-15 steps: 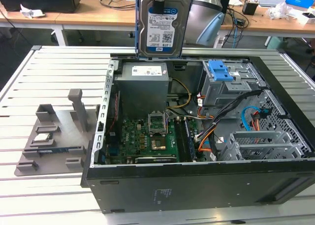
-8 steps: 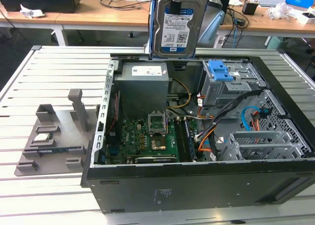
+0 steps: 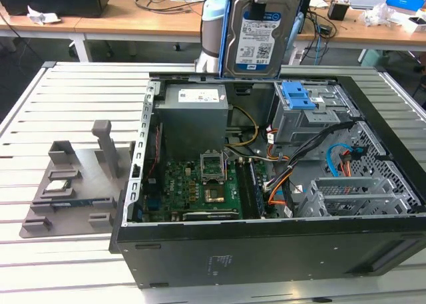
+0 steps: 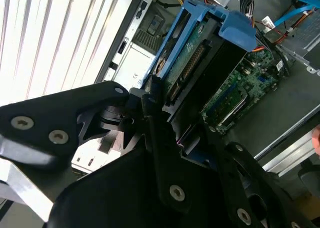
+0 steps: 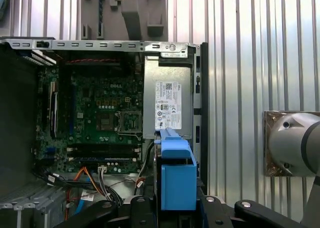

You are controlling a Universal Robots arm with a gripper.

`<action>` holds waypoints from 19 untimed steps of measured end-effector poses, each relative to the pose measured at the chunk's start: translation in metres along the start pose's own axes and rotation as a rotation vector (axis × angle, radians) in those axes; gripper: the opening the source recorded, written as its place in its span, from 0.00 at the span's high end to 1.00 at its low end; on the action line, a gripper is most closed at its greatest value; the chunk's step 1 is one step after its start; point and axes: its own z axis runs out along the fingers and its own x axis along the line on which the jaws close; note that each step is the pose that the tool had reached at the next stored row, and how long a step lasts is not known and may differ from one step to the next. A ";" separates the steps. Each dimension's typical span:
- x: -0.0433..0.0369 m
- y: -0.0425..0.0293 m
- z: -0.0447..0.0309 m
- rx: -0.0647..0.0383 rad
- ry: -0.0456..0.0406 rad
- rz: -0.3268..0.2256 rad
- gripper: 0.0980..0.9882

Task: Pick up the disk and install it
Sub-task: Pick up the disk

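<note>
Silver, blue-railed disk point(image 3: 256, 41) with white-and-blue label stands upright at the exterior view's top centre, top edge cropped; gripper point(image 4: 172, 113) fingers clamp it.

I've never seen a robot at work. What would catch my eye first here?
First, the disk, a silver hard drive in blue rails, held upright by the gripper above the open computer case. Next, the green motherboard and coloured cables laid bare inside that case. On the exterior view's left, a grey fixture tray sits on the slatted table.
</note>
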 end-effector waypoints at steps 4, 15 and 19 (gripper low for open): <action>0.0000 -0.0114 -0.0007 0.000 0.0000 0.000 0.70; 0.0050 -0.0176 -0.0012 0.000 0.0000 0.000 0.70; 0.0169 -0.0176 -0.0014 0.000 0.0000 0.000 0.70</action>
